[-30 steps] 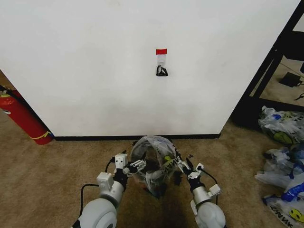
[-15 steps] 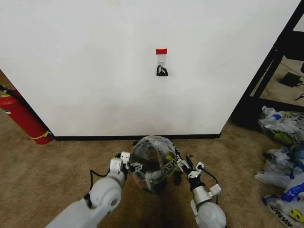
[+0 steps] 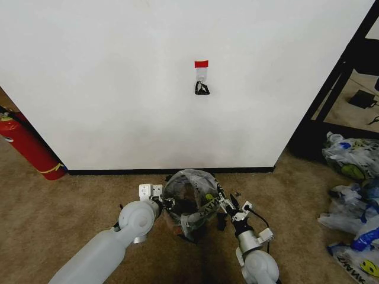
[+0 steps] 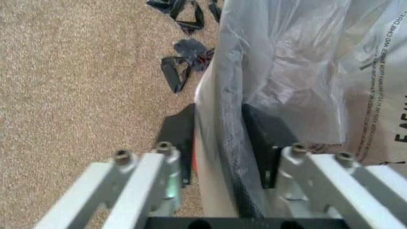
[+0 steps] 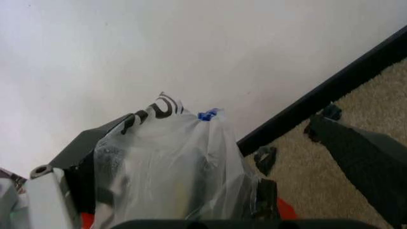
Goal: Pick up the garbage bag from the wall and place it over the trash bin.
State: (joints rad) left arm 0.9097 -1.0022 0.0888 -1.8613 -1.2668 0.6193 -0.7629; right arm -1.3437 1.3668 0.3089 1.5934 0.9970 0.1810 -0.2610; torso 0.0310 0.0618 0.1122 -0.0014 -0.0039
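We see the wall (image 3: 118, 89) across the top two thirds of the head view, white with a black baseboard along its foot, and tan carpet (image 3: 59, 225) below it. At upper centre of the wall sits a red tape strip (image 3: 201, 64) with a small hook (image 3: 202, 87) just under it.

At lower centre, just in front of the baseboard, stands the trash bin (image 3: 188, 201), and the garbage bag (image 3: 198, 208) is already draped over its rim, clear plastic bunched across the opening. A red fire extinguisher (image 3: 26, 148) leans at the left edge; a heap of similar smiley bags (image 3: 355, 201) lies at the right edge.

The left gripper (image 3: 161, 204) is at the bin's left side. In the left wrist view its black pads (image 4: 180, 138) sit narrow, straddling the bin rim with bag film between them, so we call it still closing on the garbage bag (image 4: 286, 71).

The right gripper (image 3: 224, 207) is at the bin's right side. In the right wrist view the bag (image 5: 171, 167) bulges between its fingers (image 5: 86, 148), not pinched, blue handle tip showing against the wall.

Small black scraps (image 4: 181, 62) lie on the carpet beside the bin.
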